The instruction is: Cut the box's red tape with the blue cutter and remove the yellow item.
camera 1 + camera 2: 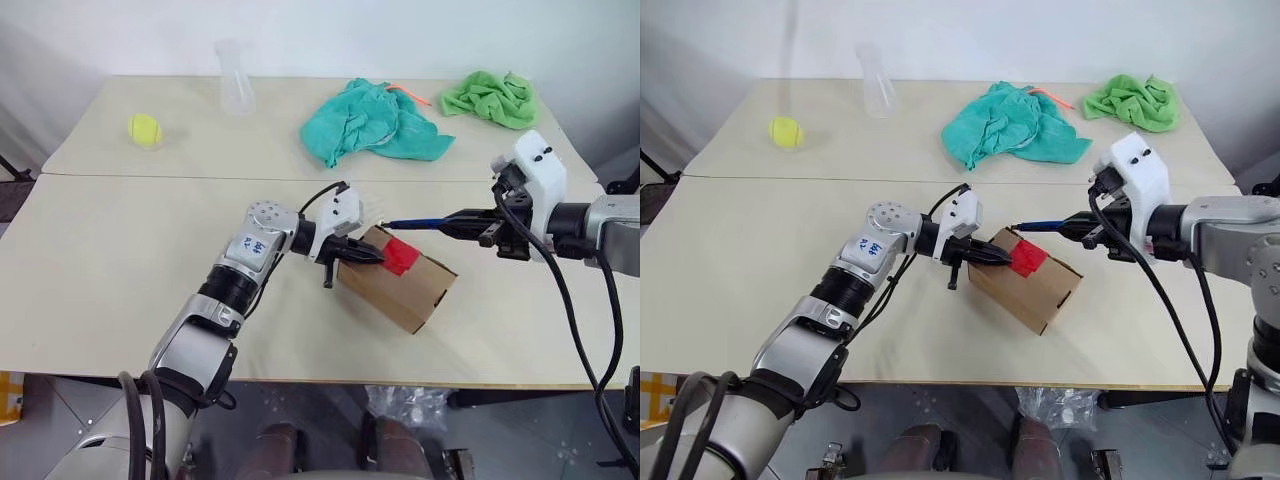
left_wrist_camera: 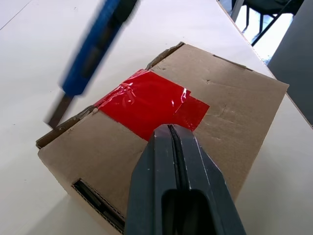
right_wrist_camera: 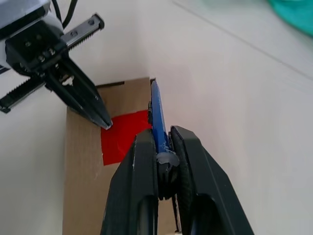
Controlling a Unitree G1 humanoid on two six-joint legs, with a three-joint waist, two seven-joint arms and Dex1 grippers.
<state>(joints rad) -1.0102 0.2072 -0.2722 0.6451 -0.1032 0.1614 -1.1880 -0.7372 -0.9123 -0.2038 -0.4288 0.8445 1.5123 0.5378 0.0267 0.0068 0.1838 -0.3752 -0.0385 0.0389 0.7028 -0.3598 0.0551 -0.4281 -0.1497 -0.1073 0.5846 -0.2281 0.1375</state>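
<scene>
The brown cardboard box (image 1: pixel 412 290) lies on the near table, with the red tape (image 1: pixel 401 257) across its top seam. My left gripper (image 1: pixel 376 258) is shut, and its tips rest on the box top at the edge of the tape (image 2: pixel 146 103). My right gripper (image 1: pixel 458 220) is shut on the blue cutter (image 1: pixel 412 224). The cutter is held slanting down, its tip just above the box's far edge beside the tape (image 3: pixel 122 137). The yellow item is hidden.
On the far table lie a teal cloth (image 1: pixel 370 122), a green cloth (image 1: pixel 490 97), a thin orange-red stick (image 1: pixel 410 96), a clear plastic cup (image 1: pixel 234 78) and a yellow-green tennis ball (image 1: pixel 144 129). The table's front edge runs close below the box.
</scene>
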